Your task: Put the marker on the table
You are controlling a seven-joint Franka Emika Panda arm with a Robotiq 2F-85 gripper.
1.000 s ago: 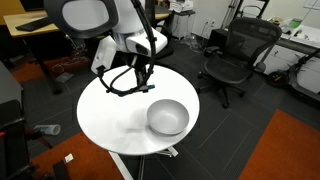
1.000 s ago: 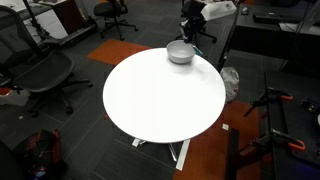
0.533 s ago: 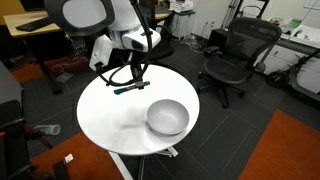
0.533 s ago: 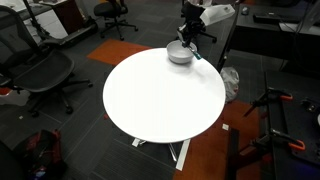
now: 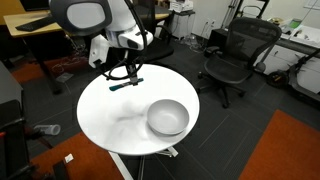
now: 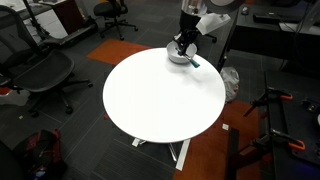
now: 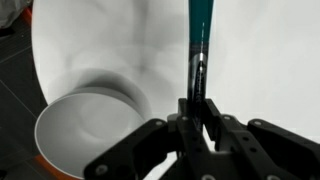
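Note:
My gripper point(image 5: 126, 78) is shut on the marker point(image 5: 124, 83), a thin teal pen with a dark middle, and holds it roughly level a little above the round white table point(image 5: 110, 125). In the wrist view the marker point(image 7: 199, 40) runs up out of the shut jaws point(image 7: 196, 108) over the white top. In an exterior view the gripper point(image 6: 184, 50) and marker point(image 6: 193, 62) sit over the table's far edge point(image 6: 160, 105), beside the bowl.
A grey bowl point(image 5: 167, 117) stands on the table close to the gripper; it also shows in the wrist view point(image 7: 85, 135) and in an exterior view point(image 6: 177, 56). Office chairs point(image 5: 233, 55) point(image 6: 40, 72) and wooden desks point(image 5: 30, 25) surround the table.
My gripper has moved with the marker away from the bowl, a little lower and toward the table's middle. The bowl has not moved.

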